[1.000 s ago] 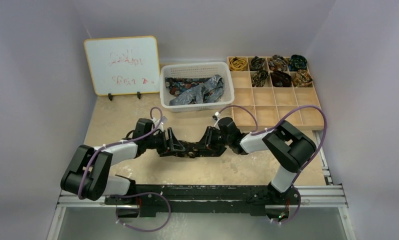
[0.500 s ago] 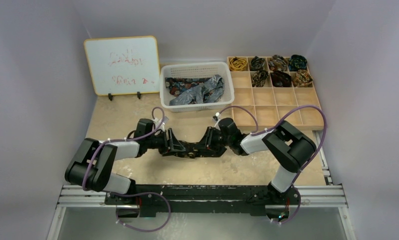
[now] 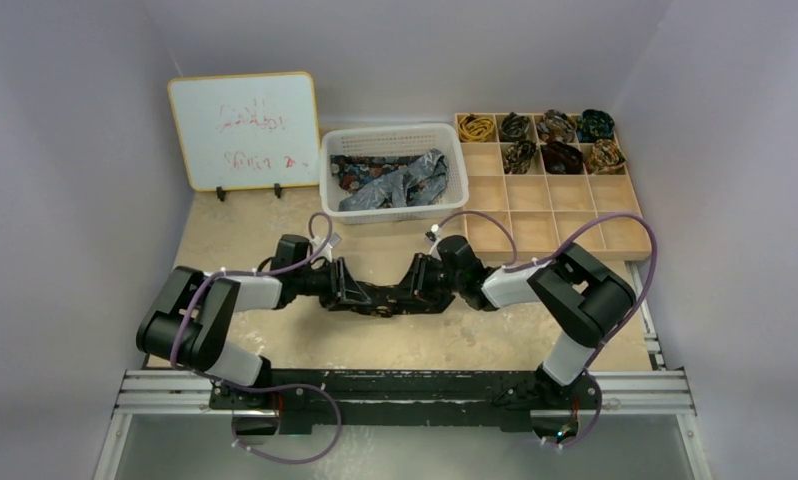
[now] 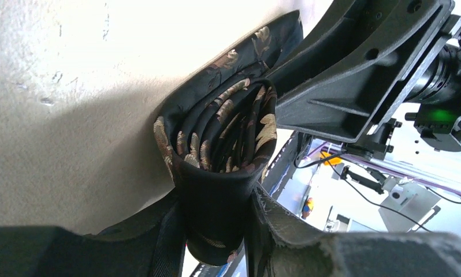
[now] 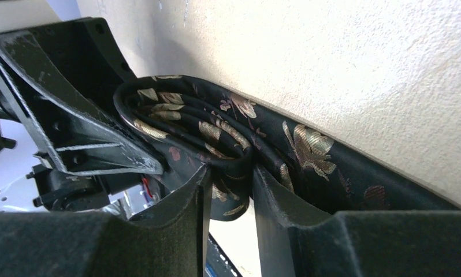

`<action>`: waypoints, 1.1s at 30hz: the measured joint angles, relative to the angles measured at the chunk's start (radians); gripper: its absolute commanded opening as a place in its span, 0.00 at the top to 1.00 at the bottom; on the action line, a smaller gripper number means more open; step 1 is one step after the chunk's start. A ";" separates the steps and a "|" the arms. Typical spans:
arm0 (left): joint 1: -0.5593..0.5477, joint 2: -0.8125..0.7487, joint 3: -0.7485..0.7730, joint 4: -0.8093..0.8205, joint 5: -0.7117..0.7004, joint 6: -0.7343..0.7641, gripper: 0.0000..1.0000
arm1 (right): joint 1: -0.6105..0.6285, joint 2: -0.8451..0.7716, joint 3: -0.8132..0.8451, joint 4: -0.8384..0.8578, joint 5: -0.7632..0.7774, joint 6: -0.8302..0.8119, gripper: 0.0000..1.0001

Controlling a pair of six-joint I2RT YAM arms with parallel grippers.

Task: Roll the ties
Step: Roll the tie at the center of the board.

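— Where is the tie right now?

— In the middle of the table [image 3: 275, 340], between my two arms. The tie [image 4: 222, 133], dark with gold leaves, is wound into a flattened coil lying against the surface. My left gripper [image 4: 216, 213] is closed down on one end of the coil, with fabric pinched between its fingers. My right gripper [image 5: 228, 202] is nipped on a fold at the opposite end, its jaws only narrowly apart and cloth filling the gap.

— So how do you finish the roll well?

— I'd judge the layers are loose and more oval than round, so the risk is that they spring apart. One side should hold while the other shifts, never both letting go together, and the edges of the layers should be kept level. After that it belongs in a free compartment of the wooden tray [image 3: 565, 210], beside the coiled ties [image 3: 560, 140].
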 measured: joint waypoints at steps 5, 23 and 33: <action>-0.001 0.000 0.056 -0.084 0.000 0.000 0.67 | 0.000 -0.061 0.004 -0.083 0.027 -0.043 0.60; -0.001 0.033 0.083 -0.089 -0.028 -0.053 0.67 | 0.035 -0.119 0.012 -0.201 0.191 -0.095 0.63; -0.001 0.002 0.127 -0.214 -0.118 -0.019 0.67 | 0.074 -0.124 0.018 -0.230 0.196 -0.083 0.64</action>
